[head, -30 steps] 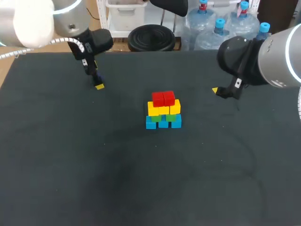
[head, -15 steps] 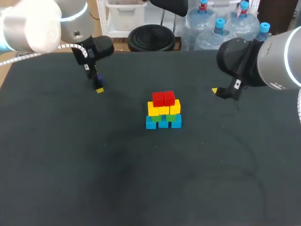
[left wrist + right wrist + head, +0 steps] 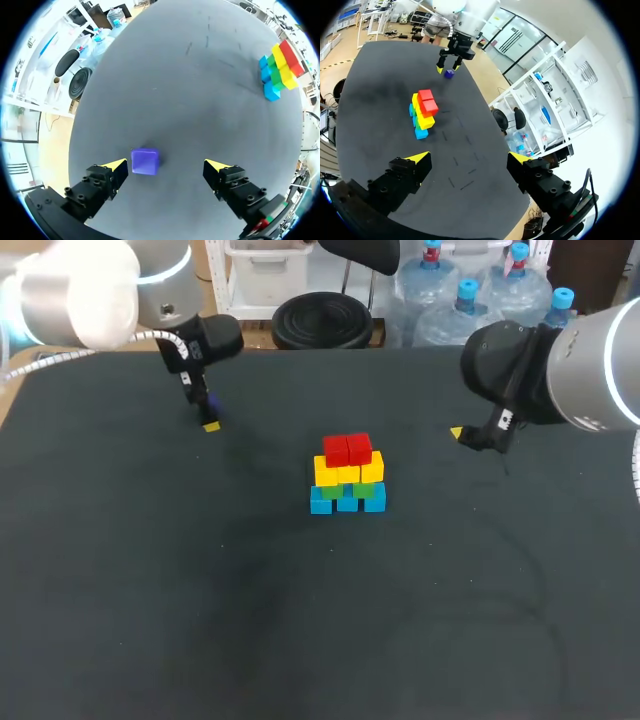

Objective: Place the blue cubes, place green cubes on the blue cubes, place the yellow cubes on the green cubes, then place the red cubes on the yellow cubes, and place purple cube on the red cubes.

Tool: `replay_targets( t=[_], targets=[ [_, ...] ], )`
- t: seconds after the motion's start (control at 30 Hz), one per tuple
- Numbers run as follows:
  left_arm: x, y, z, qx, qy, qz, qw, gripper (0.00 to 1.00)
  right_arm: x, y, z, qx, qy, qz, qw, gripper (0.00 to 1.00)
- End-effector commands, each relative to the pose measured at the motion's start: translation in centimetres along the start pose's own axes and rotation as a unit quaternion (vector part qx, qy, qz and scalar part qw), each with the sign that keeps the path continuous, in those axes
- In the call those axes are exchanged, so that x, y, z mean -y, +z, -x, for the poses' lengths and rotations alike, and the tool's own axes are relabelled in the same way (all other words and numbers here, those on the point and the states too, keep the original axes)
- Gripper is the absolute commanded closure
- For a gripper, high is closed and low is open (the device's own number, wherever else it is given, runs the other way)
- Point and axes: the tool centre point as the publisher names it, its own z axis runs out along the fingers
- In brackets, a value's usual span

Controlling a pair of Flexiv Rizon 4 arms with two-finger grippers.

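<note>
Your left claw is standing spread wide around the purple cube, which is lying flat and square to it, nearer one tip. Your right claw is gaping, holding nothing.

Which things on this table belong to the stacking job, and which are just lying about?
Part of the job:
- blue cubes, green cubes, yellow cubes and red cubes, stacked in that order
- purple cube, on the table between the open left gripper

Just there:
- table, only the work surface
- right gripper, open, holding nothing, away from the stack
</note>
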Motion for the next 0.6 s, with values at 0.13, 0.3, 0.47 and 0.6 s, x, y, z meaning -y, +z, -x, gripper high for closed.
replay_targets(
  t=[0.13, 0.3, 0.47, 0.6],
  targets=[
    [-1.3, 0.7, 0.5, -0.008, -0.002, -0.015, 1.0, 0.0, -0.2, 0.0, -0.2, 0.003, 0.001, -0.004, 1.0, 0.0],
    [-1.5, 1.1, 0.5, -0.01, -0.004, -0.02, 1.0, 0.0, -0.2, 0.0, -0.2, 0.003, 0.001, -0.004, 1.0, 0.0],
    [-1.6, 1.5, 0.6, -0.01, -0.005, -0.025, 1.0, 0.0, -0.2, 0.0, -0.2, 0.003, 0.001, -0.004, 1.0, 0.0],
    [-1.7, 1.8, 0.6, -0.011, -0.005, -0.029, 1.0, 0.07, -0.2, 0.0, -0.2, 0.003, 0.001, -0.004, 1.0, 0.0]
  ],
)
